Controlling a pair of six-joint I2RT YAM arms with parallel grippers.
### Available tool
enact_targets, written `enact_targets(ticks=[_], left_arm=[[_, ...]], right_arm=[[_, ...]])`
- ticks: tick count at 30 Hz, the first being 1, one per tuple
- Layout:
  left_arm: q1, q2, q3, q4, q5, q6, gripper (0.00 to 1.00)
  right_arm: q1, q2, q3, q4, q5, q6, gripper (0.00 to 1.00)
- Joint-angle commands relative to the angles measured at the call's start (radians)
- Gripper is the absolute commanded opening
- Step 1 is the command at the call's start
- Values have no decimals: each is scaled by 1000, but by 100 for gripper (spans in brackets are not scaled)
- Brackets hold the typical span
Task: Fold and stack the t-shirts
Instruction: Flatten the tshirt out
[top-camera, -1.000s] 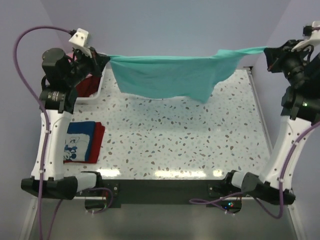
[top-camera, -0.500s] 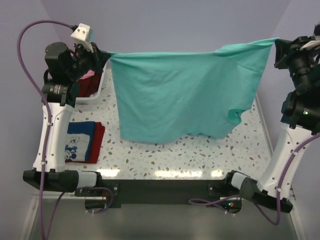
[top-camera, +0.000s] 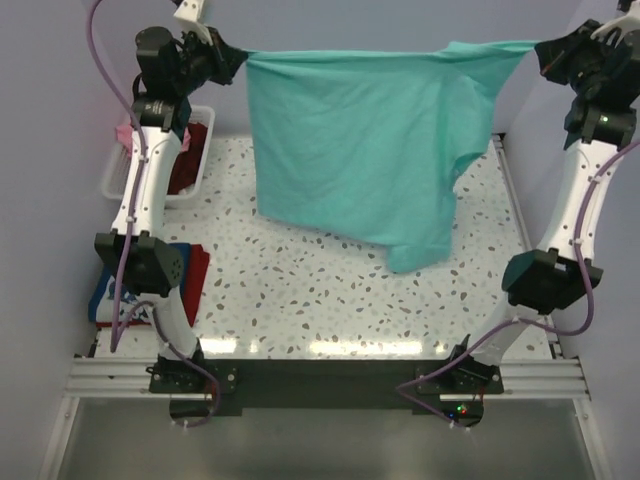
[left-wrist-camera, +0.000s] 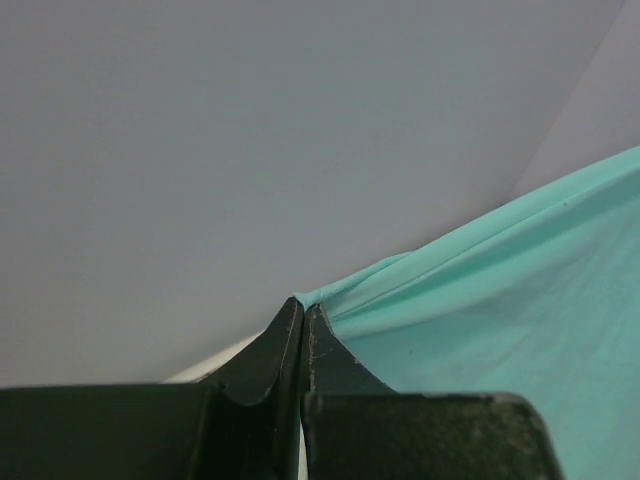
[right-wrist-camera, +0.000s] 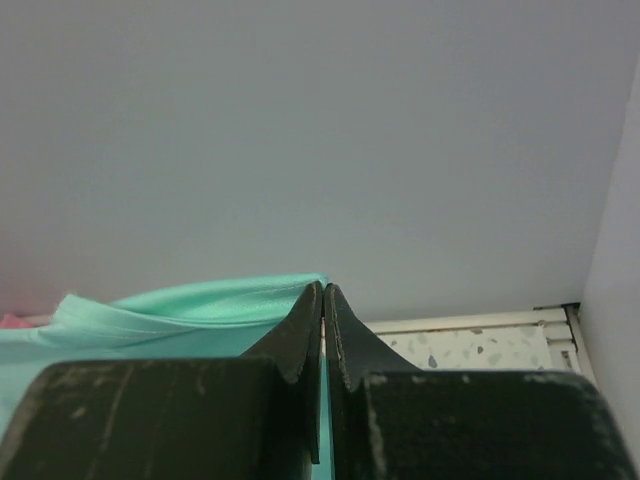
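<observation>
A teal-green t-shirt (top-camera: 360, 140) hangs spread out high above the table, stretched between both arms. My left gripper (top-camera: 240, 57) is shut on its top left corner; in the left wrist view the cloth (left-wrist-camera: 480, 300) comes out of the pinched tips of the left gripper (left-wrist-camera: 303, 305). My right gripper (top-camera: 538, 47) is shut on the top right corner, and the teal cloth (right-wrist-camera: 180, 305) shows beside the closed right gripper (right-wrist-camera: 323, 290). The shirt's lower hem dangles above the table, lowest at the right. A folded blue t-shirt (top-camera: 103, 300) lies on a folded red one (top-camera: 197, 275) at the table's left, mostly hidden by the left arm.
A white slatted basket (top-camera: 196, 165) at the back left holds red and pink cloth (top-camera: 128, 135). The speckled table (top-camera: 330, 300) runs under the hanging shirt. Both arms stand tall along the left and right edges, close to the walls.
Both arms have moved toward the back and brought the teal shirt from a sagging band at the back of the table to a full hanging spread. The left arm now covers most of the folded stack.
</observation>
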Motion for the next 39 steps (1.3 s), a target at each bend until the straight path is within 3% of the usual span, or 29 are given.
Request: enact_targets(ticks=[1, 4, 8, 12, 13, 17, 19, 22, 25, 30, 35, 39], left_arm=[[19, 43, 208, 170, -97, -12, 0], [26, 21, 203, 303, -104, 2, 0], [62, -66, 87, 395, -82, 8, 0], [121, -232, -252, 449, 67, -2, 0], [124, -271, -415, 452, 105, 10, 0], [128, -446, -799, 403, 216, 103, 0], [126, -471, -991, 359, 280, 218, 0], [125, -433, -1145, 195, 302, 365, 0], [125, -372, -1208, 95, 261, 497, 0], [123, -203, -1226, -11, 152, 564, 0], [121, -143, -1226, -89, 86, 593, 0], [121, -184, -1269, -143, 67, 625, 4]], right_arm=[[-14, 75, 265, 33, 62, 101, 0], [-14, 98, 398, 56, 67, 115, 0], [-14, -44, 263, 110, 50, 93, 0], [-16, -298, -208, 166, 42, -79, 0], [-17, -343, -285, 159, 30, -109, 0], [-17, -556, -766, 90, -51, -250, 0], [-16, -641, -888, 20, -24, -392, 0], [-16, -713, -1092, -25, 19, -520, 0], [-16, -727, -1223, -70, 39, -598, 0], [-14, -664, -1365, -107, 125, -704, 0], [-14, -606, -1367, -220, 134, -792, 0], [-14, -609, -1346, -324, 157, -836, 0]])
